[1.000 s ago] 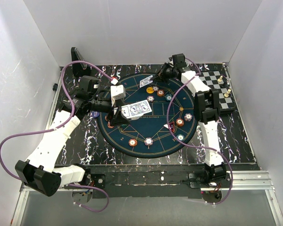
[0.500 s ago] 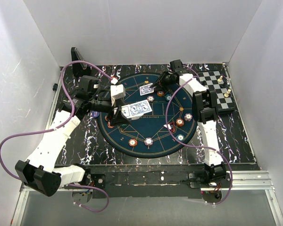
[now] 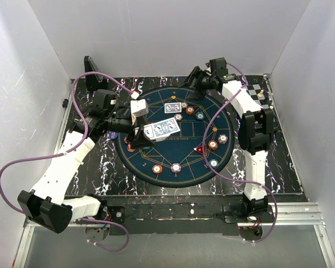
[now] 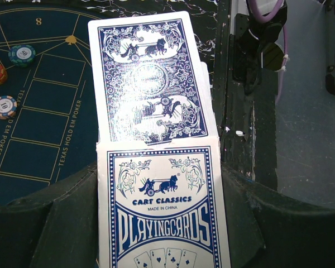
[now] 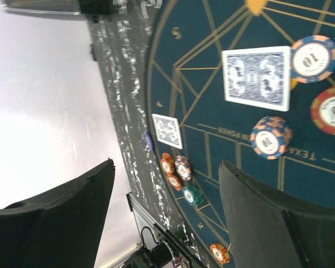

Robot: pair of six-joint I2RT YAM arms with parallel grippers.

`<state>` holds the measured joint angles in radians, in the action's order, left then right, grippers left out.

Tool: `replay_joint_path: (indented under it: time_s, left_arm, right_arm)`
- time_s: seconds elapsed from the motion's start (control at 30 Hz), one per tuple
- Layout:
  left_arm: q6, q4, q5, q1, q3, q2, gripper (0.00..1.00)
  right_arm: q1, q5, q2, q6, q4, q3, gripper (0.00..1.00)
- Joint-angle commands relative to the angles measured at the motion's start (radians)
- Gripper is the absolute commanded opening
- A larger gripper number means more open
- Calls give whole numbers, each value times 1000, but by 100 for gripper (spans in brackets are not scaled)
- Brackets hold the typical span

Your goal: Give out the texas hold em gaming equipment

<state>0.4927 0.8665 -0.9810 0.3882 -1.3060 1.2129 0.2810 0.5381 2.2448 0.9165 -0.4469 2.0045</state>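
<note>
Card deck (image 3: pixel 162 129) — clamped in L gripper (image 3: pixel 140 133), held over mat's (image 3: pixel 151 156) left half. R gripper (image 3: pixel 196 79) jaws apart, empty, above far rim; two cards (image 3: pixel 172 108) face-down on mat, beside chips (image 3: pixel 190 110).

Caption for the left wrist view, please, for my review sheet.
Left gripper shut on a playing-card box, a blue-backed card poking from its end, blue mat and three chips beyond.

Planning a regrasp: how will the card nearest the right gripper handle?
The card lies flat on the mat, so probably hard to pinch. It looks thin: likely light and bendy. Pushed, it may slide into the adjacent chip.
</note>
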Motion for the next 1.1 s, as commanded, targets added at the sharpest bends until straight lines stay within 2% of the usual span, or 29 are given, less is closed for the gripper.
replay_joint_path:
  time_s: [0.0,0.13,0.5,0.7,0.83,1.0,1.07]
  left_arm:
    - [-8,-17,-31,-5,-12,-32,41]
    - [-16,-3,-25,-5,-9,-20,41]
    - [-28,-32,-5,-5,17,-33,41]
    - [-11,-43,18,-5,45,-64,43]
    - [46,9,22,-5,28,-52,47]
    - [38,-41,70,-5,54,-72,43]
    - [33,-43,65,-5,50,-59,39]
  right_arm:
    - [-5,23,-139,-30,1,-3,84]
    - [-6,22,-218,-67,-79,-24,86]
    - [-5,-4,-631,-117,-70,-432,89]
    - [40,8,-882,-97,-39,-647,89]
    - [70,31,-988,-99,-67,-705,90]
    - [113,71,-1064,-79,-69,-745,89]
    - [138,74,-1079,-62,-69,-756,90]
